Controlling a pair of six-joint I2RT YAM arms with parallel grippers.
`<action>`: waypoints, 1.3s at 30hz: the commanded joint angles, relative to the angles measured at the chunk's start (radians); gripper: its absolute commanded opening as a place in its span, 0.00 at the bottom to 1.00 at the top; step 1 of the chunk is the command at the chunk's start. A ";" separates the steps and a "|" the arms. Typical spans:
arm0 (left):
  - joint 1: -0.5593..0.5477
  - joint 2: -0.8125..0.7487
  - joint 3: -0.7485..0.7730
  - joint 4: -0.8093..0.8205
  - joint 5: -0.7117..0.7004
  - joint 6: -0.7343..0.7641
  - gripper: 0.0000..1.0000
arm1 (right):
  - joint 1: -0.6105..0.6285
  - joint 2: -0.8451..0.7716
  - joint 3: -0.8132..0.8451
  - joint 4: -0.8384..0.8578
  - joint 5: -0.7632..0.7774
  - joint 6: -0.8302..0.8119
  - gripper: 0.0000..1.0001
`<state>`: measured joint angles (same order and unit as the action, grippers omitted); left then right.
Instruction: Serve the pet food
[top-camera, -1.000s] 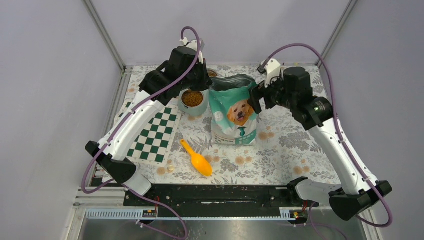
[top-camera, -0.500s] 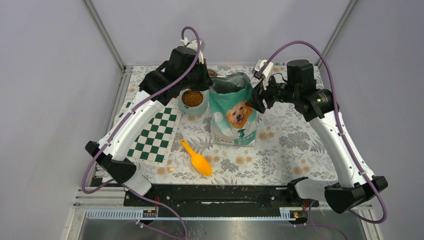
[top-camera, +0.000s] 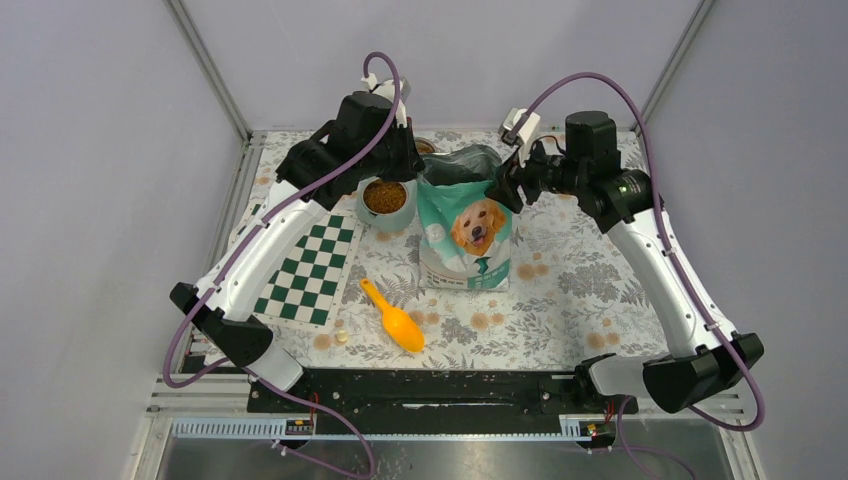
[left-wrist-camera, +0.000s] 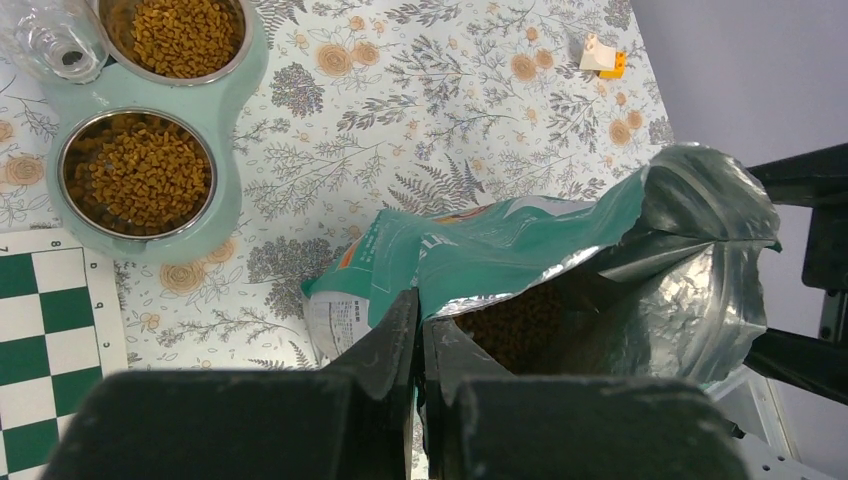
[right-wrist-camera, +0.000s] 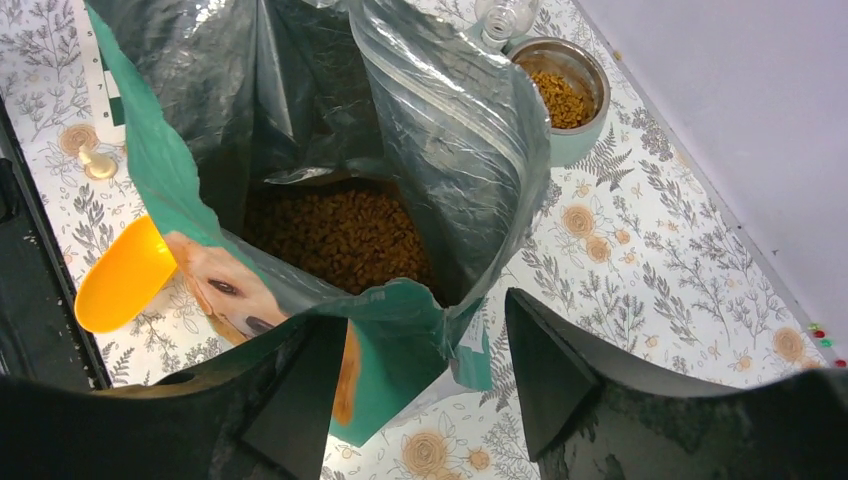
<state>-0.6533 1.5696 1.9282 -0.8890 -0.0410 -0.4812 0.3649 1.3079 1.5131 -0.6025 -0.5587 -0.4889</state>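
Pouch: we see the teal-and-white pack standing upright on the floral tablecloth, toward the far side of the table. Its golden dog print faces the arm bases and its mouth is open at the top.
Kibble: we find the orange-brown pellets lying deep inside the pouch against its silver lining. More kibble fills both steel bowls of the feeder.
Feeder: pale teal, it sits just left of the pouch. In the left wrist view we see a strip of tablecloth between the two. A clear bottle shows at its far end.
Left gripper: we see its fingers pressed together on the left edge of the pouch's rim, pinching it.
Right gripper: its jaws stand apart and straddle the right corner of the pouch's rim. One finger is partly covered by the pouch's outer face, and we cannot tell whether it touches. The other finger stands clear, with tablecloth showing in the gap.
Scoop: orange, it lies flat on the tablecloth between the pouch and the arm bases, apart from the pouch, with its handle pointing toward the feeder.
Checkered mat: green and white, it lies left of the scoop and partly under the left arm.
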 joint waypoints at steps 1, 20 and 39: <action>0.017 -0.052 0.084 0.116 -0.003 0.017 0.00 | -0.020 0.025 0.036 0.060 -0.013 -0.009 0.65; 0.069 -0.125 0.078 0.154 -0.002 0.107 0.58 | -0.076 -0.034 0.078 -0.085 -0.074 -0.124 0.00; 0.321 -0.203 -0.324 0.342 0.926 0.557 0.84 | -0.078 -0.054 0.063 -0.085 -0.086 -0.026 0.44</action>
<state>-0.3347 1.3201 1.6276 -0.6247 0.6647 -0.0338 0.2935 1.2797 1.5349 -0.7235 -0.6453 -0.5369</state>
